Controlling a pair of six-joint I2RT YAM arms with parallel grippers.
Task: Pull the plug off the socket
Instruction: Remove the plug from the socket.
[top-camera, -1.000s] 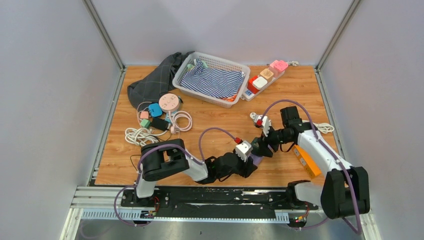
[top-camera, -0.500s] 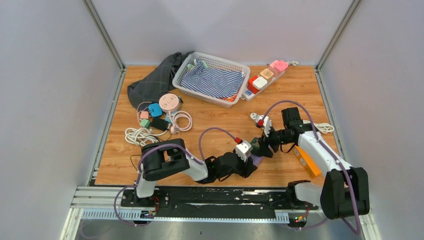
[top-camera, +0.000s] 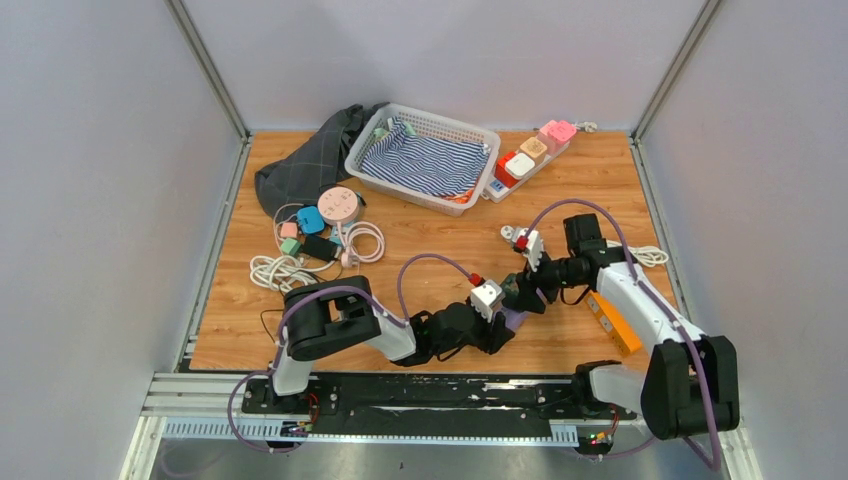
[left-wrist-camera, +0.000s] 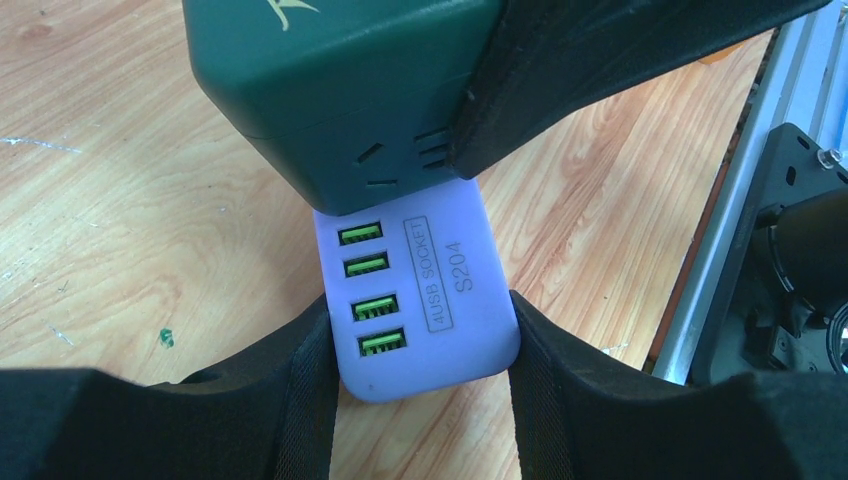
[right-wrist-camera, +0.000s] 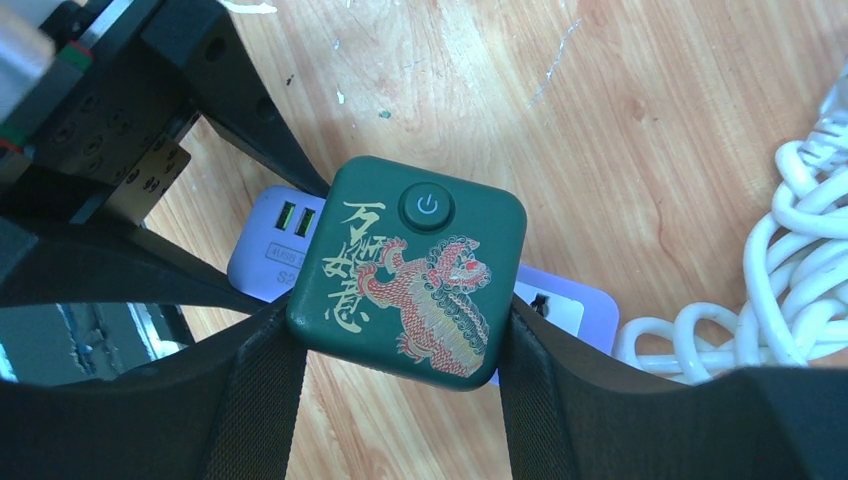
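A purple USB socket strip (left-wrist-camera: 420, 290) lies on the wooden table, with a dark green cube plug (right-wrist-camera: 410, 270) with a red dragon print sitting on top of it. My left gripper (left-wrist-camera: 420, 370) is shut on the near end of the purple strip. My right gripper (right-wrist-camera: 400, 350) is shut on the sides of the green plug (left-wrist-camera: 330, 90). In the top view both grippers meet near the table's front: the left gripper (top-camera: 503, 320) and the right gripper (top-camera: 520, 292). The strip (right-wrist-camera: 262, 250) shows under the plug; the joint between them is hidden.
A coiled white cable (right-wrist-camera: 780, 290) lies just right of the strip. An orange object (top-camera: 612, 322) sits by the right arm. Farther back are a white basket (top-camera: 420, 160), dark cloth (top-camera: 300, 170), a strip with coloured cubes (top-camera: 530, 155), and plugs with cables (top-camera: 320, 235).
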